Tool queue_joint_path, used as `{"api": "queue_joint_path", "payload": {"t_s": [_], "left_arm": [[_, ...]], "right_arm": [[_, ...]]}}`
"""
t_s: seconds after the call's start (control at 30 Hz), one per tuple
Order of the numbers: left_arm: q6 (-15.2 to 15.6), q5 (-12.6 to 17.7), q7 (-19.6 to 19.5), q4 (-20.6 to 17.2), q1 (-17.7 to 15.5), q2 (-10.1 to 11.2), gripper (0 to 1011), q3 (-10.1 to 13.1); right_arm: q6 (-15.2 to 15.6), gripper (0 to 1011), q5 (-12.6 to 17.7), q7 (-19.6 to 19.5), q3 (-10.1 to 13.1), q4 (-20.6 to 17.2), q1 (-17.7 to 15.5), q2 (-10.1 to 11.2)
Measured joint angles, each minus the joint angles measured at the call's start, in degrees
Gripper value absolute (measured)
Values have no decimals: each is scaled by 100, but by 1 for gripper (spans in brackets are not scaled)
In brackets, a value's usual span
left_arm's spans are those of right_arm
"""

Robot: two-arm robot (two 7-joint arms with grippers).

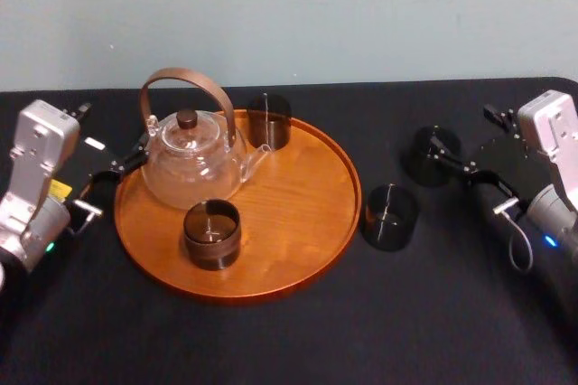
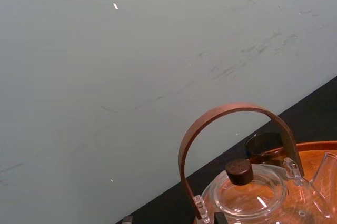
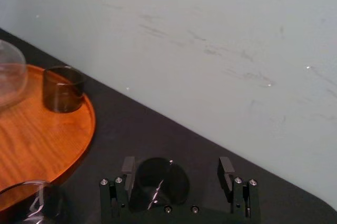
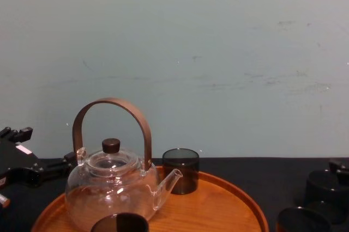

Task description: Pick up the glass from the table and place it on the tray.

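Observation:
The round orange-brown wooden tray (image 1: 307, 222) carries a glass teapot (image 1: 191, 164) and two dark glasses, one at the back (image 1: 269, 120) and one at the front (image 1: 212, 233). Two more dark glasses stand on the black table right of the tray, a nearer one (image 1: 390, 216) and a farther one (image 1: 432, 155). My right gripper (image 1: 449, 157) is open and low over the table. The farther glass (image 3: 158, 182) sits between its spread fingers (image 3: 128, 165), closer to one of them. My left gripper (image 1: 134, 154) rests by the tray's left rim, beside the teapot.
A pale wall (image 4: 218, 52) rises behind the table's back edge. The teapot's tall brown handle (image 1: 194, 87) arches over its lid. Bare black tabletop (image 1: 361, 331) stretches in front of the tray and between the two arms.

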Motion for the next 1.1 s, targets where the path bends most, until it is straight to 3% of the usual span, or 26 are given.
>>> {"api": "queue_joint_path", "payload": {"t_s": [0.37,0.7,1.1], "left_arm": [[0,0,0,0,0,0,1002,0],[0,0,0,0,0,0,1001,0],[0,0,0,0,0,0,1001,0]], "right_arm": [[508,1002,108,141,252,-723,-465,269],[1040,1002,399,339,555,-1334,-938,459],[1402,1002,488,676,600,-1557,-1142,427]]}}
